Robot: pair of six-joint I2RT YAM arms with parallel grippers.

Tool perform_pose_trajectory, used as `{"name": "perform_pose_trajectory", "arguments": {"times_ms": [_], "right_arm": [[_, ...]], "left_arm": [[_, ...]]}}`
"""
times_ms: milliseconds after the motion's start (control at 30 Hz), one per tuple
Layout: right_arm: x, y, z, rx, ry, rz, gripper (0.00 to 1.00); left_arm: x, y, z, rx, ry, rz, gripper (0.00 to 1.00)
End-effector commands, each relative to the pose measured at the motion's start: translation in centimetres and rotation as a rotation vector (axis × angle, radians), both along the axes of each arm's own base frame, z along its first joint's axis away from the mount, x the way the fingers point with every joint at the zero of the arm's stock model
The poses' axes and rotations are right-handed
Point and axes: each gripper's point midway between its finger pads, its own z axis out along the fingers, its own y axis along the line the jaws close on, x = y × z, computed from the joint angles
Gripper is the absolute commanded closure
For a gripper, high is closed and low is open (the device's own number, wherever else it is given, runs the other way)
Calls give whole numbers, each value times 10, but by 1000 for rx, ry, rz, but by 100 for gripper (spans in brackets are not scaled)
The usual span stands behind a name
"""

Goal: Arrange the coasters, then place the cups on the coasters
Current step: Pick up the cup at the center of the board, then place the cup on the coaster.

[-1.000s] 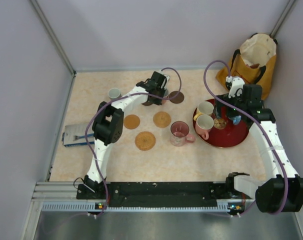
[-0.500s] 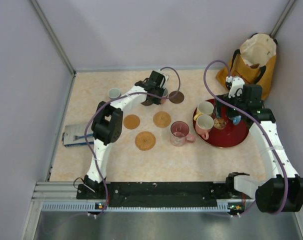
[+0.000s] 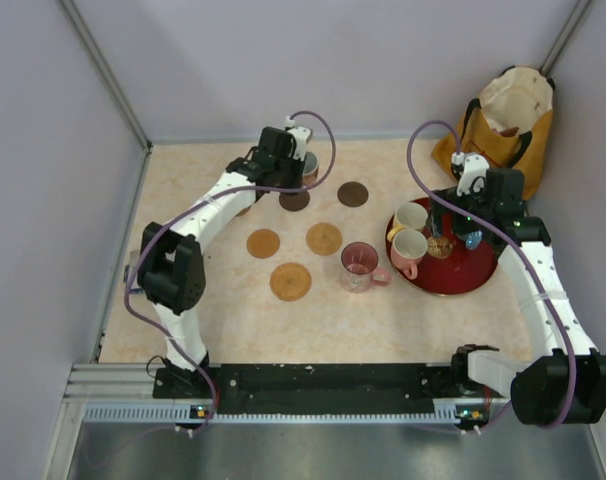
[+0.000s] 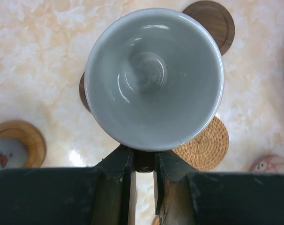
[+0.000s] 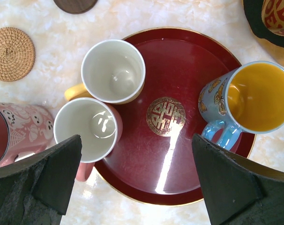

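left arm swings back, blue-grey cup in its grip

the left arm (image 3: 218, 200) made the big move. a moment ago it was bent low over the dark coasters. now it reaches toward the back wall, and the left gripper (image 4: 143, 159) has gone back and to the left. its fingers are pinched tight on the handle of the blue-grey cup (image 4: 153, 77), which hangs in the air with its open side up.

the right arm has not moved. the right gripper (image 5: 136, 159) hangs over the red tray (image 5: 189, 70), fingers spread wide, with nothing in them.

on the tray the pale yellow cup (image 5: 113, 70), a pink cup (image 5: 88, 129) and the blue cup (image 5: 257, 96) sit as before. the other pink cup (image 3: 360, 267) stands on the bare table just beside the tray.

the near dark coaster (image 3: 294, 200), which the arm was covering, now shows bare. so does the far dark coaster (image 3: 353, 193). the three tan coasters (image 3: 323, 238) in front are bare too.

i think this means only one cup is home so far. the held cup has to come down onto a coaster, and the others wait their turn.
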Motion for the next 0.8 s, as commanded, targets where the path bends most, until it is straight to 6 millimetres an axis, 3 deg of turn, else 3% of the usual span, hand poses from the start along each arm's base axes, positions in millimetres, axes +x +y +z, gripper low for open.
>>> {"name": "perform_pose_trajectory", "arguments": {"times_ms": [0,333,533,767], "right_arm": [[6,1,5,0,-38,19,1],[6,4,2,9,-28,32,2],[6,3,0,9,-23,30,2],[6,3,1,8,-27,27,2]], "left_arm": [[-18,19,45,-47,-120,-30,100],[-69,102,22,-33,-81,22,100],[-93,108,-2,-27,-76,0,100],[-101,110,-24,-16,-35,1,100]]}}
